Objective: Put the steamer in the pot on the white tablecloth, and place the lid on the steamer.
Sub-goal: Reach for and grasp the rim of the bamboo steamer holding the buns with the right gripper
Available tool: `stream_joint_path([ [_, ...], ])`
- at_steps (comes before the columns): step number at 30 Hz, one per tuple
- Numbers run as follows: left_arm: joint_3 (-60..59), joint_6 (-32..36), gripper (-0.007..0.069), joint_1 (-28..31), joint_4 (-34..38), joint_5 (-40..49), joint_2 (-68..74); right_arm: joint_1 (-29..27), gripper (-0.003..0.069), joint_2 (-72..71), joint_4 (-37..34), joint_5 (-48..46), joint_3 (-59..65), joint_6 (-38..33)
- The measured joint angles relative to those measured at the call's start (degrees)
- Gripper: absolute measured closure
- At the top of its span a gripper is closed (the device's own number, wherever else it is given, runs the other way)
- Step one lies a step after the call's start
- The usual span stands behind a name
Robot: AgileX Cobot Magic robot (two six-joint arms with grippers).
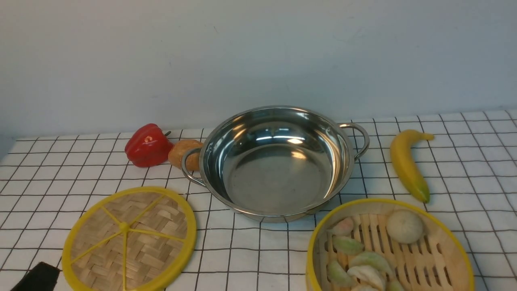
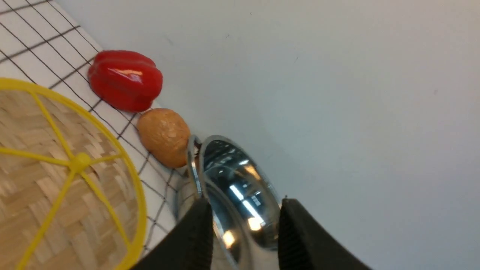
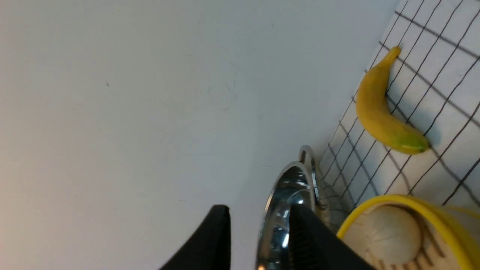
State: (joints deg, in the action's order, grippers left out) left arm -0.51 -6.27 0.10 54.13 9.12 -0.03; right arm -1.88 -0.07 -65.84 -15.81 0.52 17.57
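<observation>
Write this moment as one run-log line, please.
pot: empty, on cloth | steamer: on cloth, not in pot | lid: on cloth, off steamer | left gripper: open, empty | right gripper: open, empty

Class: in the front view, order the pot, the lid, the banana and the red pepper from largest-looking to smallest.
1. pot.
2. lid, though nearer the camera.
3. banana and red pepper: too alike to rank; banana longer, pepper bulkier.

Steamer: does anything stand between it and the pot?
Nothing visible does. The pot is empty, and only bare tablecloth separates it from the steamer. The banana lies off to the right, the lid to the left.
</observation>
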Motion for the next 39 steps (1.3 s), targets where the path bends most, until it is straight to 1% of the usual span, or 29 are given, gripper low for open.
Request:
stream_joint_path([
  [1, 0.00, -0.10, 0.0382, 0.00, 0.59, -0.39, 0.00, 0.00, 0.0419, 0.00, -1.07, 0.01, 0.00, -0.18],
  [2, 0.00, -0.24, 0.0382, 0.00, 3.48, -1.22, 0.00, 0.00, 0.0419, 0.00, -2.61, 0.21, -0.27, -0.69],
  [3, 0.39, 0.15, 0.0382, 0.00, 7.03, -3.09, 0.00, 0.00, 0.0419, 0.00, -6.70, 1.48, -1.76, -3.02],
  [4, 0.92, 0.97, 0.0382, 0.00, 8.28, -3.76, 0.00, 0.00, 0.0419, 0.00, -7.80, 2.28, -2.81, -4.55],
  [7, 4.77, 6.86, 0.0382, 0.00, 8.34, -6.55, 0.00, 0.00, 0.0419, -0.07, -9.33, 4.78, -7.72, -13.27],
  [8, 4.77, 6.86, 0.0382, 0.00, 8.20, -6.69, 0.00, 0.00, 0.0419, -0.07, -9.41, 4.87, -8.08, -14.00],
  [9, 6.35, 9.52, 0.0382, 0.00, 7.36, -7.39, -0.05, 0.00, 0.0419, -0.07, -9.50, 5.07, -9.48, -17.06],
  [10, 9.23, 14.29, 0.0382, 0.00, 5.61, -7.94, -0.05, 0.00, 0.0419, -0.09, -9.77, 5.08, -12.30, -23.33],
  [11, 11.03, 17.11, 0.0382, 0.00, 4.43, -8.00, 0.07, 0.00, 0.0419, -0.14, -9.91, 4.76, -14.02, -27.13],
  [12, 11.03, 17.11, 0.0382, 0.00, 4.28, -8.00, 0.14, 0.00, 0.0419, -0.14, -9.97, 4.60, -14.71, -28.64],
  [14, 14.86, 21.96, 0.0382, 0.00, 3.16, -7.18, 2.51, 0.00, 0.0419, 0.16, -10.31, 1.37, -19.34, -38.41],
  [15, 16.81, 24.55, 0.0382, 0.00, 2.89, -5.59, 4.35, 0.00, 0.0419, 1.01, -10.42, -0.99, -21.24, -42.18],
  [17, 18.99, 27.90, 0.0382, 0.00, 2.54, -1.81, 7.41, 0.00, 0.0419, 2.47, -10.42, -4.57, -23.33, -46.23],
  [18, 19.25, 28.31, 0.0382, 0.00, 2.40, -0.63, 8.29, 0.00, 0.0419, 2.74, -10.42, -5.16, -23.61, -46.75],
  [19, 21.50, 31.56, 0.0382, 0.00, 1.56, 4.09, 12.36, 0.00, 0.0419, 5.08, -10.42, -10.39, -25.75, -50.56],
  [20, 21.81, 31.92, 0.0382, 0.00, 1.38, 5.62, 12.92, 0.00, 0.0419, 5.74, -10.42, -11.77, -26.22, -51.36],
  [21, 23.35, 33.47, 0.0382, 0.00, 0.71, 9.61, 15.92, 0.00, 0.0419, 7.17, -10.42, -14.64, -27.14, -52.72],
  [22, 25.97, 35.05, 0.0382, 0.00, -0.55, 16.18, 21.14, 0.00, 0.0419, 10.47, -10.35, -20.42, -28.73, -54.14],
  [23, 27.44, 35.48, 0.0382, 0.00, -1.55, 18.65, 23.16, 0.00, 0.0419, 12.72, -10.35, -24.01, -29.50, -54.26],
  [24, 29.72, 35.71, 0.0385, 0.00, -3.36, 24.31, 28.09, 0.00, 0.0419, 15.65, -10.19, -28.21, -30.22, -54.19],
  [25, 30.52, 35.71, 0.0385, 0.00, -4.04, 25.10, 28.80, 0.00, 0.0419, 16.16, -10.09, -29.60, -30.40, -54.10],
  [26, 33.39, 35.49, 0.0386, 0.00, -6.69, 30.35, 33.73, 0.00, 0.0419, 19.79, -9.37, -33.63, -30.85, -53.58],
  [28, 37.45, 34.26, 0.0396, 0.00, -11.30, 38.05, 41.20, 0.00, 0.0419, 25.56, -7.25, -40.51, -31.06, -52.02],
  [29, 37.84, 34.12, 0.0396, 0.00, -11.30, 38.68, 41.86, 0.00, 0.0419, 26.07, -6.64, -41.11, -31.12, -51.88],
  [30, 41.27, 32.46, 0.0396, 0.00, -15.33, 43.45, 46.67, 0.00, 0.0419, 30.34, -3.39, -45.44, -31.11, -50.44],
  [33, 45.54, 30.51, 0.0396, 0.00, -21.62, 49.60, 53.60, 0.00, 0.0419, 37.23, 3.96, -49.96, -31.11, -46.43],
  [38, 50.44, 27.87, 0.0396, 0.00, -31.12, 53.96, 59.92, 0.00, 0.0419, 46.88, 20.51, -50.00, -31.13, -35.25],
  [39, 50.58, 27.72, 0.0396, 0.00, -31.44, 53.96, 60.01, 0.00, 0.0419, 47.21, 21.76, -49.94, -31.13, -34.90],
])
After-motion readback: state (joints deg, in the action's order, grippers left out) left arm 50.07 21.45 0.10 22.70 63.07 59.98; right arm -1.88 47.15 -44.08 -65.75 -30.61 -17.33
